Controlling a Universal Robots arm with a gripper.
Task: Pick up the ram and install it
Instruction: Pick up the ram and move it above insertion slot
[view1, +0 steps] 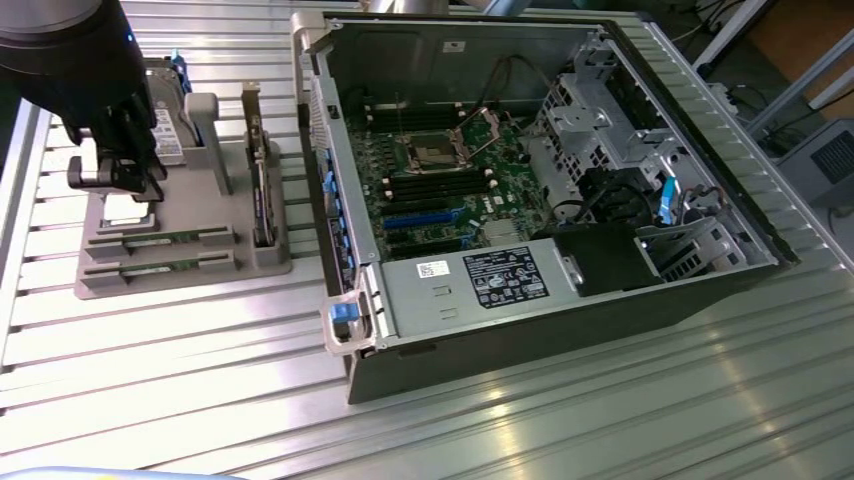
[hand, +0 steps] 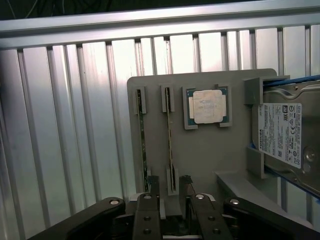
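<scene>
Hovering over slim green ram (hand: 170, 145), tool (hand: 169, 182) spread

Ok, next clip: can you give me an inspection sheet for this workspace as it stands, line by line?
Surface: ribbed aluminium table, bare metal.
Job's things: two ram sticks stand on edge in a grey holder: the ram stick nearer the processor and the other ram stick. Open computer case, motherboard exposed.
Clutter: processor and hard drive on the same holder; an upright card.
Grippers: gripper open, fingers above the holder, either side of the nearer stick's end; no grip seen.
Cables: dark cables inside the case.
Surroundings: metal frame legs beyond the table.
</scene>
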